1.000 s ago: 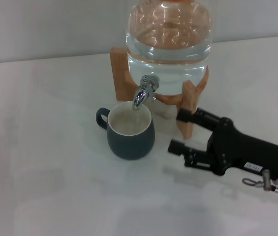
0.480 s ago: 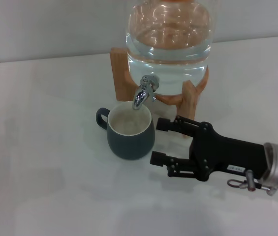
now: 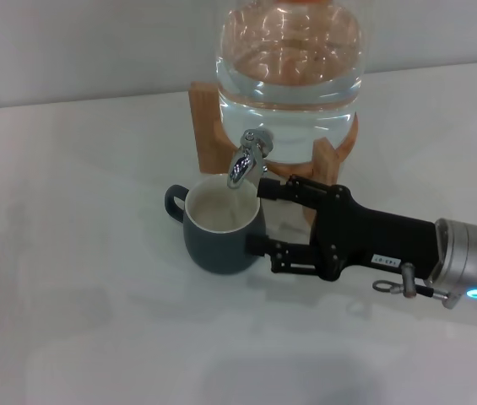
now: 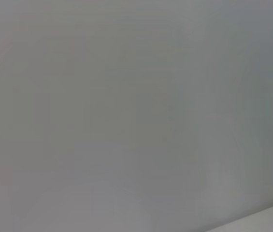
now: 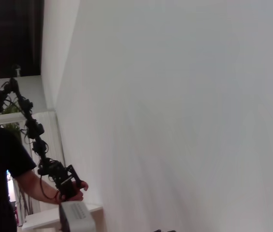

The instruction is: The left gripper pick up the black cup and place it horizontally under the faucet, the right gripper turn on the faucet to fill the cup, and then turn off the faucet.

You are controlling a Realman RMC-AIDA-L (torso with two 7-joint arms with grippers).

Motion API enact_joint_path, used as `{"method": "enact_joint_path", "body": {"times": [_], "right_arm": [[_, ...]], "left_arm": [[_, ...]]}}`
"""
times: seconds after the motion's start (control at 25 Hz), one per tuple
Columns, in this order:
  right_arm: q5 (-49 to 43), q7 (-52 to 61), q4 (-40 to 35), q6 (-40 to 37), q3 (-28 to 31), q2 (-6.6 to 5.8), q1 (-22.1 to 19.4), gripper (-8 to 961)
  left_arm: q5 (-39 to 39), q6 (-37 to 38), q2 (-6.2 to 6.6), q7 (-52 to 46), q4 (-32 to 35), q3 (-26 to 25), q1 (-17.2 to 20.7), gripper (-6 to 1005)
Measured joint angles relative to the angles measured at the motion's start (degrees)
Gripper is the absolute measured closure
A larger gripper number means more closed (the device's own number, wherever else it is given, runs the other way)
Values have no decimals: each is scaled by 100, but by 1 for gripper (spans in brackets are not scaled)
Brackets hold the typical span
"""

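One gripper, the right (image 3: 259,218), fingers spread, sits just beside the cup (image 3: 221,226), with the faucet (image 3: 246,159) up and slightly to its left.

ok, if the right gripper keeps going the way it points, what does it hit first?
Likely the cup. The right gripper points toward the robot's left, fingers open; its lower finger already sits at the cup's wall, the upper one near the rim just below the faucet. Depth is uncertain from the head view.
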Motion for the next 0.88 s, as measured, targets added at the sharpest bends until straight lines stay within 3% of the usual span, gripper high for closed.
{"method": "enact_joint_path", "body": {"times": [0.88], "right_arm": [[191, 75, -16, -145, 6, 0, 9, 113]], "left_arm": [[-3, -27, 0, 0, 0, 0, -1, 110]]}}
